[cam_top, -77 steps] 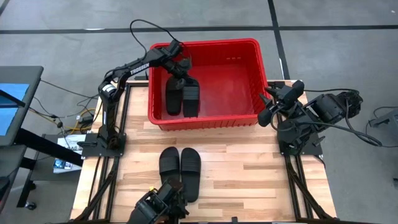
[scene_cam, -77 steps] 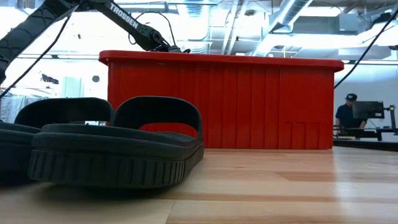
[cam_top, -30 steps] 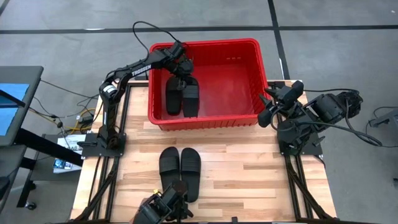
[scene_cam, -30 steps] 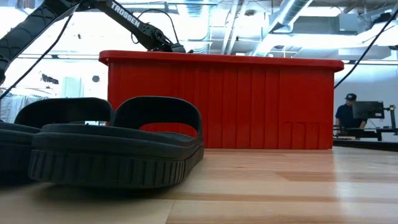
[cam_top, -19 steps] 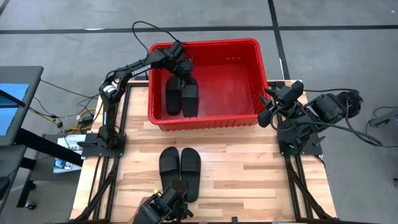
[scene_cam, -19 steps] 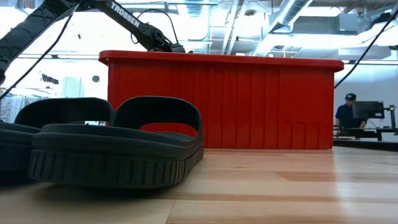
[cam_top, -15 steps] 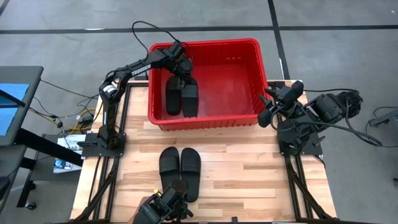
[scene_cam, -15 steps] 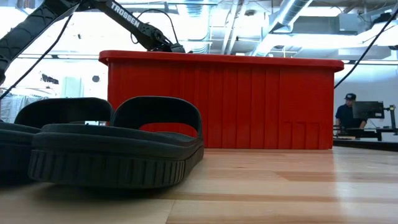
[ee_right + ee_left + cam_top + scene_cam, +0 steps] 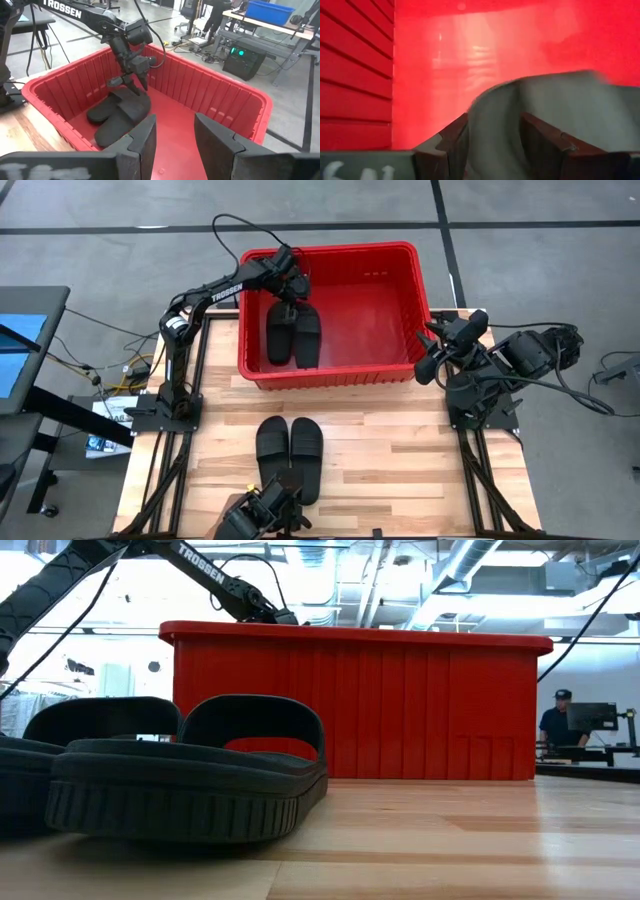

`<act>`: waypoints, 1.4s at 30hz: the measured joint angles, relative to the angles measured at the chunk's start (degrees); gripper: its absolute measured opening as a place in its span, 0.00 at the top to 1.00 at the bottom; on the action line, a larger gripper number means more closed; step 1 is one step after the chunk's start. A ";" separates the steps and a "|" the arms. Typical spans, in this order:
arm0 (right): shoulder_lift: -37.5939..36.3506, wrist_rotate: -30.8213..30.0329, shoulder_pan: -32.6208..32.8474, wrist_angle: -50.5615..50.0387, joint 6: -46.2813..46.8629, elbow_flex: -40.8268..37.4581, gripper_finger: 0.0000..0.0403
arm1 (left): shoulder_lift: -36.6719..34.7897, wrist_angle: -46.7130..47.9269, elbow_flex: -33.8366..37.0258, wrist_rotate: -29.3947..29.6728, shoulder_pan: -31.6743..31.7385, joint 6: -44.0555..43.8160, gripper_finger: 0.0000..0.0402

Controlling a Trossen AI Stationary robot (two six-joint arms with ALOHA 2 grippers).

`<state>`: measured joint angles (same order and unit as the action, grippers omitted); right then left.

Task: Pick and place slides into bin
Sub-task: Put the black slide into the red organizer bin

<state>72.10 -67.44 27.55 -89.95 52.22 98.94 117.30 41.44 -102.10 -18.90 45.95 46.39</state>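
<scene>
i'm at the drop-off: my left claw is down inside the red bin, right over the far end of the second sandal in the bin, which lies flat on the bin floor beside the first one. in my left wrist view the fingers stand apart on either side of the sandal's strap, not pinching it, so i judge the release is done or nearly so. my right claw waits off the table's right side, fingers parted and empty, looking into the bin.

two sandals sit side by side on the wooden table, well apart from the bin. next i'd lift clear of the rim and reach for one of them by its strap.

compared with a moment back, the second sandal has settled flatter and closer to its mate, and my fingers have spread wider.
</scene>
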 joint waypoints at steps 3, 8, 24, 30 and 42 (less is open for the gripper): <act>0.00 0.00 0.00 0.02 0.36 0.00 0.70 | 0.00 -0.19 0.00 0.09 0.00 0.40 0.60; 0.00 0.02 0.00 0.28 0.42 0.00 0.70 | 0.00 -0.25 0.00 0.16 0.00 0.39 0.60; 0.00 0.68 0.00 0.42 -0.31 0.00 0.70 | -0.02 0.59 -0.05 1.86 -0.25 -1.71 0.62; 0.00 2.62 0.00 0.40 -1.74 -0.02 0.70 | -2.34 3.52 -2.56 7.50 -2.24 -1.20 0.65; 0.00 3.13 2.62 -0.04 -3.93 -0.02 0.70 | -19.36 9.41 -4.11 9.93 -4.85 -10.99 0.66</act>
<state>72.10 -64.31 30.17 -90.00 48.29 98.91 97.94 50.85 -106.21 -8.97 41.10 35.40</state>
